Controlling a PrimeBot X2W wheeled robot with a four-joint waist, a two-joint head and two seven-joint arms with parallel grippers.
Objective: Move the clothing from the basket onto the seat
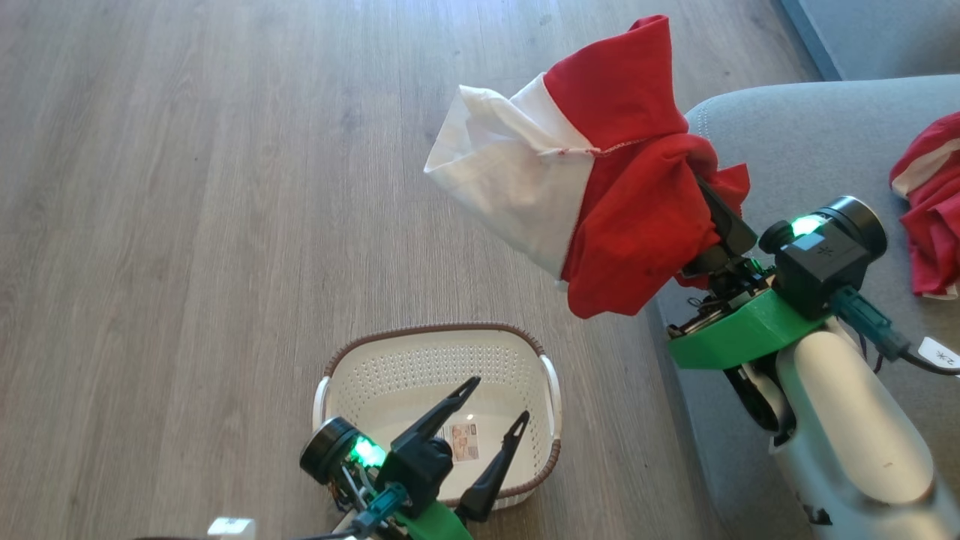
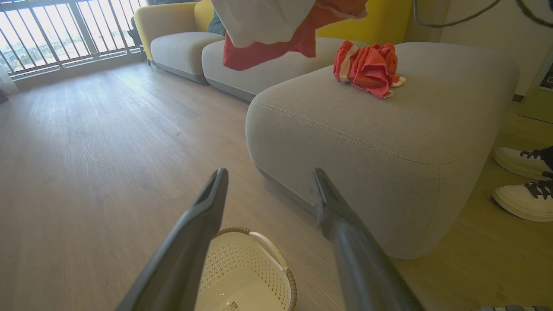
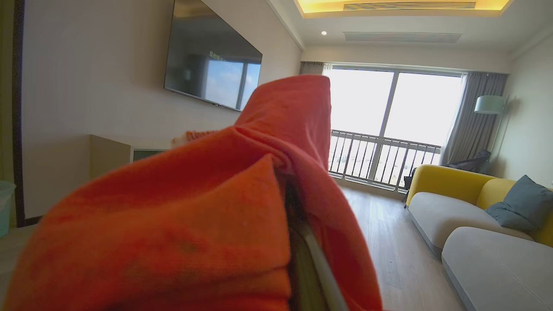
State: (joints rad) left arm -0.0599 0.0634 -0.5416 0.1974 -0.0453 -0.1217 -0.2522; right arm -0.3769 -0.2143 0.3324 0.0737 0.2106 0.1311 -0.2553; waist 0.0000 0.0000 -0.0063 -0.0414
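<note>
A red garment with a white panel (image 1: 615, 187) hangs bunched in the air over the floor, just left of the grey seat (image 1: 810, 142), with my right gripper (image 1: 709, 199) shut on it. In the right wrist view the red cloth (image 3: 194, 216) drapes over the fingers. A second red garment (image 1: 930, 202) lies crumpled on the seat (image 2: 389, 129), also seen from the left wrist (image 2: 367, 69). The cream basket (image 1: 420, 367) stands on the floor with a label on its bottom. My left gripper (image 1: 500, 397) hovers open above it, holding nothing.
Wooden floor surrounds the basket (image 2: 242, 268). A person's white shoes (image 2: 522, 190) stand to the right of the seat. A yellow-backed couch (image 3: 475, 250) runs toward a balcony railing (image 2: 52, 39). A TV (image 3: 211, 65) hangs on the wall.
</note>
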